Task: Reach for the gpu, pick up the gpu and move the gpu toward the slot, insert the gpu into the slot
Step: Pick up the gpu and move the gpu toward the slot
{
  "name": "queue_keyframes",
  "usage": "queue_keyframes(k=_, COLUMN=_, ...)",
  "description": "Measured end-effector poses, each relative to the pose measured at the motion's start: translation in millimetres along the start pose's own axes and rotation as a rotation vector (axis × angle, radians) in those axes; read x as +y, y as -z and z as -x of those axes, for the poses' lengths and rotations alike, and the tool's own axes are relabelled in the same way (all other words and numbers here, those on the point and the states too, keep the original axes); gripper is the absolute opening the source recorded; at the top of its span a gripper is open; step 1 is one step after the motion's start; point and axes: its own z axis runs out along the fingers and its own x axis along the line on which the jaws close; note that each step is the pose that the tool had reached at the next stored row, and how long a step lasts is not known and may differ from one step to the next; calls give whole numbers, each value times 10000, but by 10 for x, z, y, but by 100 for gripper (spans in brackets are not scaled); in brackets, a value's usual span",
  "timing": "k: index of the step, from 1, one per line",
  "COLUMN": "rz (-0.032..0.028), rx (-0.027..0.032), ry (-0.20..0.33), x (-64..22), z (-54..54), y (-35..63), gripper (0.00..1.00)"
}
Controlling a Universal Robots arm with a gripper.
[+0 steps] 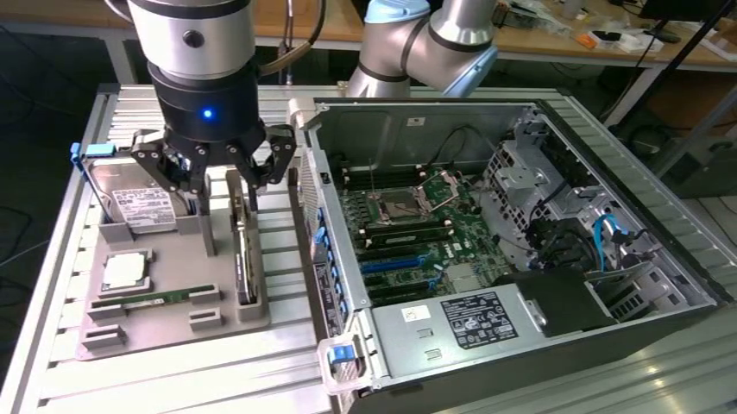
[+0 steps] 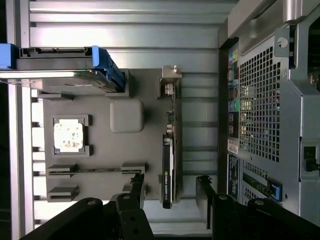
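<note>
The gpu point(image 1: 243, 259) stands on its edge in a slot of the grey holder tray point(image 1: 161, 332), to the exterior view's left of the open computer case. My gripper point(image 1: 224, 183) hangs just above the card's far end, open, one finger on each side of it and nothing held. In the wrist view the gpu point(image 2: 168, 150) shows edge-on as a thin dark strip with its metal bracket at the far end, and my gripper point(image 2: 170, 192) straddles its near end with a gap on both sides. The slot point(image 1: 395, 262) is a blue strip on the green motherboard inside the case.
The tray also holds a hard drive point(image 1: 138, 205) with blue brackets, a processor chip point(image 1: 124, 272) and a green memory stick point(image 1: 155, 299). The case wall point(image 1: 311, 216) rises close beside the card. A power supply point(image 1: 467, 317) sits at the case's near end. Cables hang inside.
</note>
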Motion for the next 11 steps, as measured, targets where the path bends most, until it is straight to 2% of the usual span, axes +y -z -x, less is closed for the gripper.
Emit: queue_keyframes(k=11, rz=0, rx=0, ry=-1, x=-58, z=-6, y=-223, gripper=54)
